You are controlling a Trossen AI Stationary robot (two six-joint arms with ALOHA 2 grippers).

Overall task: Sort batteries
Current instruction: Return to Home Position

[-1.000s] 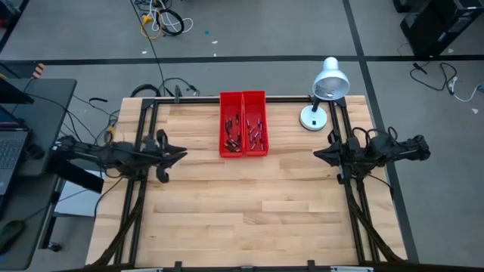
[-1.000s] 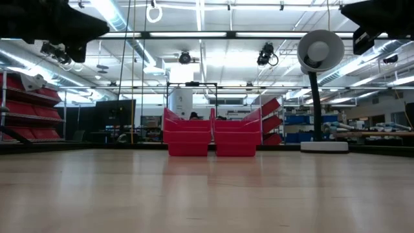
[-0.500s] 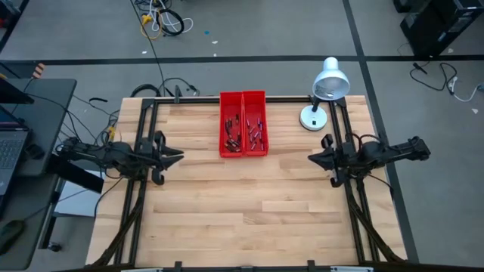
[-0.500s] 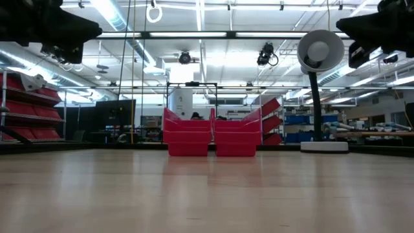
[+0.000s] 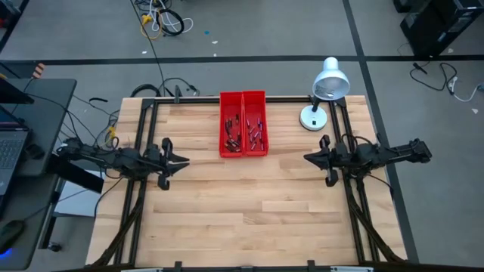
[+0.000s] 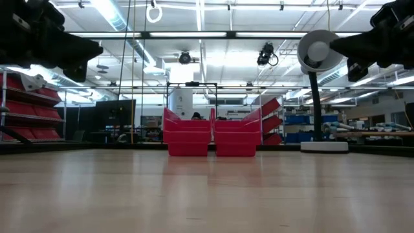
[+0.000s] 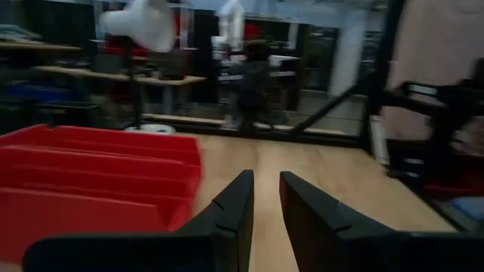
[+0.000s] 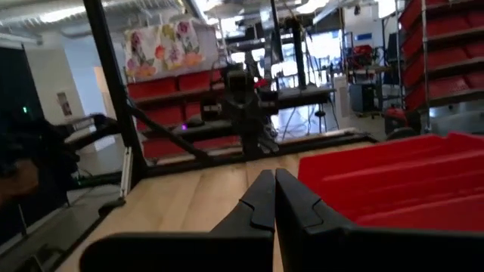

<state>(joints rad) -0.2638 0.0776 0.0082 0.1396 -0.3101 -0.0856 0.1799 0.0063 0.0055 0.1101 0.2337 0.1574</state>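
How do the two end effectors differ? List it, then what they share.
The left end effector shows a narrow gap between its fingers; the right end effector has them pressed together. The left end effector hangs at the left edge of the table, the right end effector at its right edge, near the lamp. Both are empty and point inward, facing each other.

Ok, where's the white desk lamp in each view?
High view: desk lamp at the table's top right corner, right of the red bins.
Low view: right of centre, right of the bins.
Left wrist view: beyond the bins.
Right wrist view: not in it.
Shared landmark: the red bins.
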